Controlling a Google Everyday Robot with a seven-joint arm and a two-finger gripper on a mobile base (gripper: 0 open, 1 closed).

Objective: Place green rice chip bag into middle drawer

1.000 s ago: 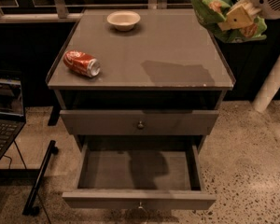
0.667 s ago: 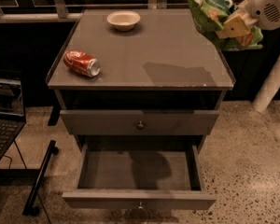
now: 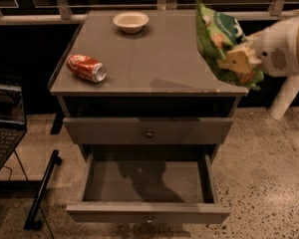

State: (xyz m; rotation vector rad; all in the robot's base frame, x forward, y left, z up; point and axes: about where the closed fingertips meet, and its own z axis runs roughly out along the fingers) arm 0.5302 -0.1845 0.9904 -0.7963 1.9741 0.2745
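The green rice chip bag point(image 3: 220, 38) is a crinkled bright green pouch held in the air over the right edge of the cabinet top. My gripper point(image 3: 237, 59) comes in from the right on a white arm and is shut on the bag with tan fingers point(image 3: 234, 59). The middle drawer point(image 3: 148, 183) is pulled open below, its grey inside bare, its front with a small knob point(image 3: 148, 219) at the bottom of the view. The bag is above and to the right of the open drawer.
A red soda can point(image 3: 86, 67) lies on its side at the left of the cabinet top point(image 3: 149, 59). A pale bowl point(image 3: 131, 21) sits at the back. The upper drawer front point(image 3: 148, 130) is closed. A laptop point(image 3: 4, 123) is at left, a white pole point(image 3: 285, 97) at right.
My gripper and the bag have moved left and down, from beyond the cabinet's back right corner to over its right edge. The drawers, can and bowl have not moved.
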